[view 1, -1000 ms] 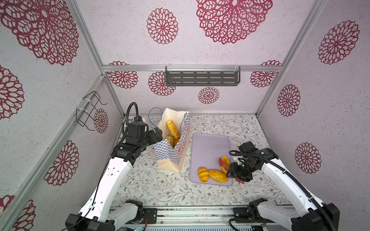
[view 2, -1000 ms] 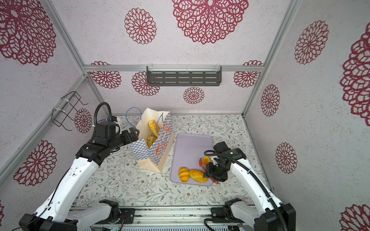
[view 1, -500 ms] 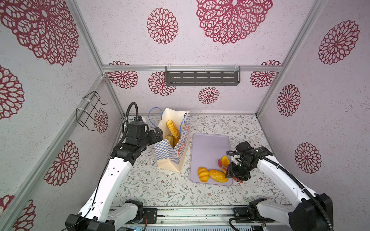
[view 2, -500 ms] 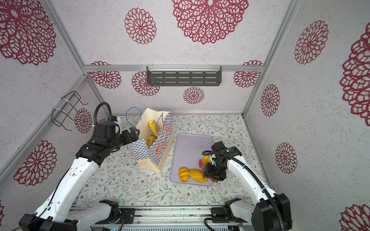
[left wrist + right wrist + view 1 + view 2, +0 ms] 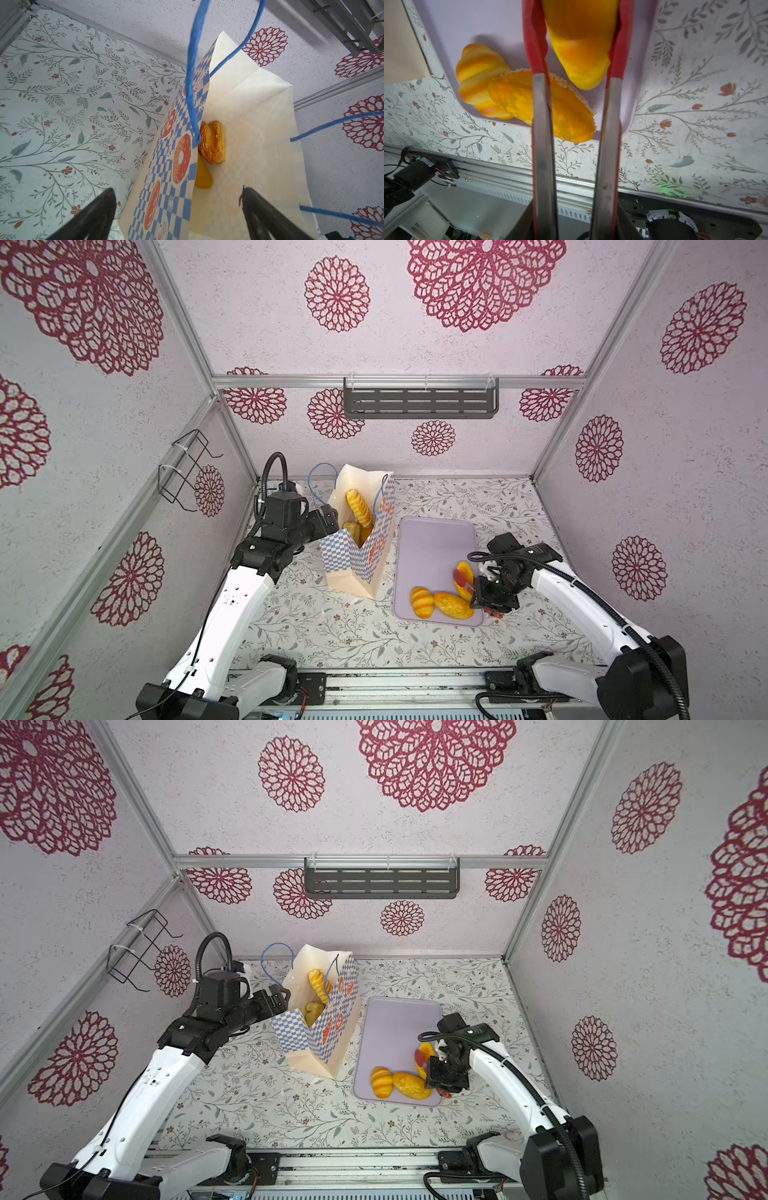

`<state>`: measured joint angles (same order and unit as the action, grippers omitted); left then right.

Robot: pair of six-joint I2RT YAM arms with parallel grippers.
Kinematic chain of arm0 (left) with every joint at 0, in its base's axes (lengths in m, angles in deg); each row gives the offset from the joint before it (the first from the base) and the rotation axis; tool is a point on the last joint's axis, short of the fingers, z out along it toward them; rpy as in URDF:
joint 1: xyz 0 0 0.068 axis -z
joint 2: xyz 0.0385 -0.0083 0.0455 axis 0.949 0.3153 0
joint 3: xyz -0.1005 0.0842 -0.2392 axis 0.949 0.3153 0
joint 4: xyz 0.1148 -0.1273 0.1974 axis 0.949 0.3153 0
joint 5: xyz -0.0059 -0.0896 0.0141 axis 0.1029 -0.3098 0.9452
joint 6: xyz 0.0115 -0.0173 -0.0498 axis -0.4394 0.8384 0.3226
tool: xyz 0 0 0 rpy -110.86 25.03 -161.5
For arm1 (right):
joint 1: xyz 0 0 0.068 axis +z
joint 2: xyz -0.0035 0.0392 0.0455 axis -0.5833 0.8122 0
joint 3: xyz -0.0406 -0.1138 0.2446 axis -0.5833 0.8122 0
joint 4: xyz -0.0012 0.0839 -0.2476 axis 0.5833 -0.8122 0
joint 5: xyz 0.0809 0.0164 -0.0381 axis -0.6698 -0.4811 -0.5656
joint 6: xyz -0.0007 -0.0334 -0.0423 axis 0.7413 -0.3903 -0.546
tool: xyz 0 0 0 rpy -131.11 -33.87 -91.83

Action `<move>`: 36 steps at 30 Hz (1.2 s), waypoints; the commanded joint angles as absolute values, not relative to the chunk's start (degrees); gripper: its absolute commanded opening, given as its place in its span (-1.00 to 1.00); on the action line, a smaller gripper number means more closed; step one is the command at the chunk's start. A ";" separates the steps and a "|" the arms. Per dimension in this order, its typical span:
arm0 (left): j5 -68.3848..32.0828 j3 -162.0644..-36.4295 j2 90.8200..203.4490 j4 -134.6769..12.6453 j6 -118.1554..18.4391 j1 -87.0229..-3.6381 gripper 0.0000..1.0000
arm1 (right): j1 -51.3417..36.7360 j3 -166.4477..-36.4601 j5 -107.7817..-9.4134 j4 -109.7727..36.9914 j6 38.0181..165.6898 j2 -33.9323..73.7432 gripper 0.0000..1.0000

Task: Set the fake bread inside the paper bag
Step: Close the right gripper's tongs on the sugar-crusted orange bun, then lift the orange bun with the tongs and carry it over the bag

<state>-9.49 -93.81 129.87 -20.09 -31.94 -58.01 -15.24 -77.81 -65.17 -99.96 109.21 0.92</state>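
Pinched between the red tips of the tongs [image 5: 536,47]: one smooth yellow-orange loaf [image 5: 579,52] of the fake bread, low over the lilac tray [image 5: 436,543] near its right-hand edge. Lifted clear or resting on it, cannot tell.

Squeeze just enough to hold. Glossy and tapered, so likely to squirt out of a hard pinch. Better to bite nearer the thick middle than the narrow end.

Lift straight up before swinging, clearing the crumbed roll [image 5: 453,605] and the ridged roll [image 5: 422,602], which lie touching each other just beside it on the tray.

Right gripper [image 5: 486,593] clamped on the metal arms of the tongs, pressing them together.

Carry across to the paper bag [image 5: 353,568], upright just left of the tray in both top views, with a long ridged roll [image 5: 359,508] and more already inside. Come in from above, tips past the rim and clear of the blue cord handles [image 5: 192,83], then release — no dropping from height.

Left gripper [image 5: 326,519] spread wide astride the bag's near wall, one finger inside and one outside, closed on nothing — best left there to steady the mouth.
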 commanded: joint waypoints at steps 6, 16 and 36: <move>-9.19 -96.27 131.21 -18.71 -32.80 -58.61 0.95 | -15.21 -83.35 -63.31 -100.43 108.85 -0.57 -0.25; -9.48 -97.73 131.87 -17.10 -33.08 -59.75 0.96 | -16.79 -93.04 -64.10 -97.89 108.59 -0.52 -0.29; -10.02 -98.88 134.11 -16.11 -31.58 -59.16 0.28 | -13.48 -123.85 -76.94 -74.06 116.49 18.28 -0.33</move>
